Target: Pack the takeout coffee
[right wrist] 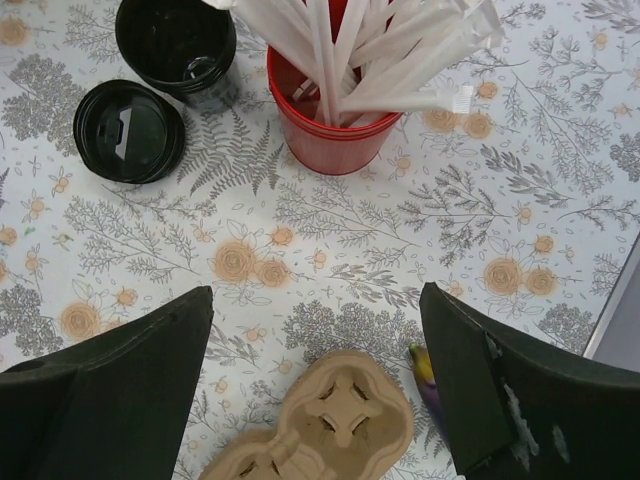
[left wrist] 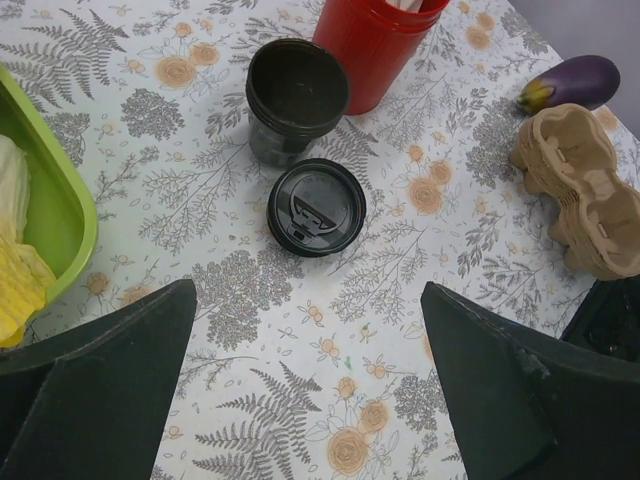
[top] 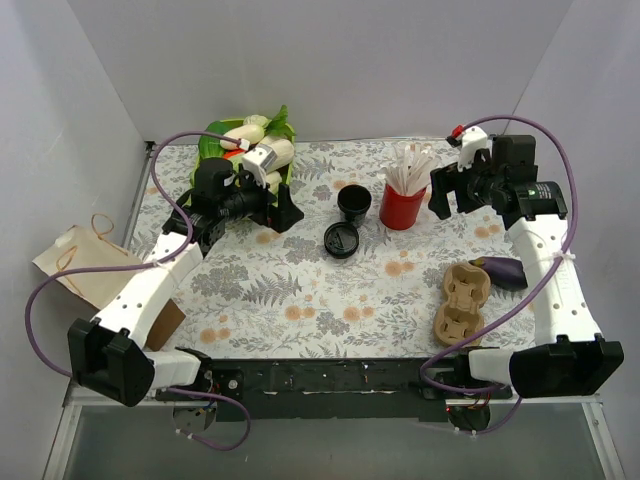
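Observation:
The takeout coffee, a small black cup [top: 353,203] [left wrist: 297,95] [right wrist: 177,40], stands uncovered at mid-table. Its round black sip lid [top: 341,240] [left wrist: 317,207] [right wrist: 128,130] lies flat on the cloth just in front of it. The tan pulp cup carrier [top: 462,300] [left wrist: 585,190] [right wrist: 320,430] sits near the right front. My left gripper [top: 283,212] [left wrist: 310,290] hovers left of the cup, open and holding nothing. My right gripper [top: 440,195] [right wrist: 318,295] hangs right of the red cup, open with nothing in it, above the carrier's end.
A red cup [top: 402,205] [left wrist: 375,40] [right wrist: 335,110] of white sticks stands right of the black cup. An eggplant [top: 505,270] [left wrist: 575,80] [right wrist: 430,375] lies beside the carrier. A green tray [top: 212,145] [left wrist: 70,215] of vegetables sits at back left. A paper bag [top: 90,265] lies off the table's left edge.

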